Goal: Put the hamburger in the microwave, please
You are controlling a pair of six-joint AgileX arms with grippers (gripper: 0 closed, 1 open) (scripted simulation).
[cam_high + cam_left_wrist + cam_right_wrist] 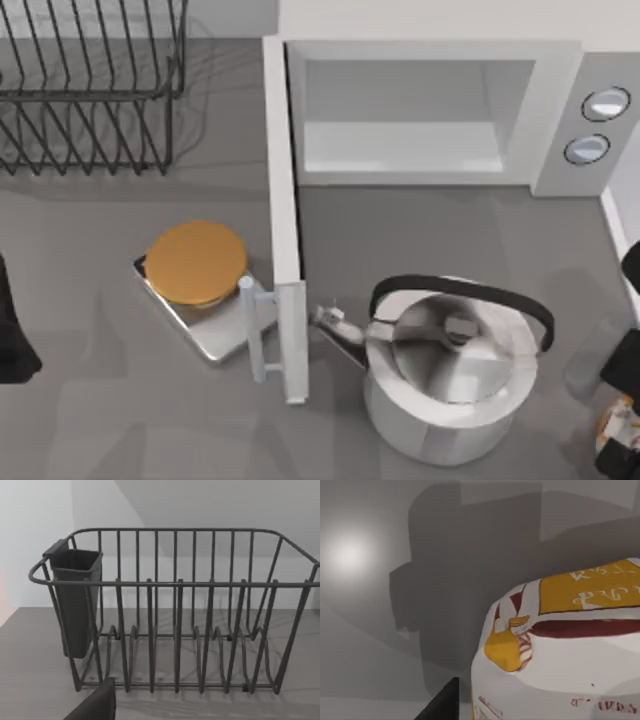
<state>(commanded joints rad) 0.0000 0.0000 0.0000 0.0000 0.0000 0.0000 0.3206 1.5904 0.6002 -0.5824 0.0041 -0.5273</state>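
Note:
The hamburger is a small orange and white lump at the table's far right edge, in front of the kettle's right side. Up close in the right wrist view the hamburger is white with orange and dark red patches and lies right in front of the camera. My right gripper is directly over it, with dark parts on both sides of the lump. The microwave stands at the back, its pale cavity exposed and its white door swung wide open toward the front. My left gripper stays parked at the left edge.
A large silver kettle with a black handle stands in front of the microwave, between the door and the hamburger. An orange disc on a silver slab lies left of the door. A dark wire dish rack with a utensil holder on its side fills the back left.

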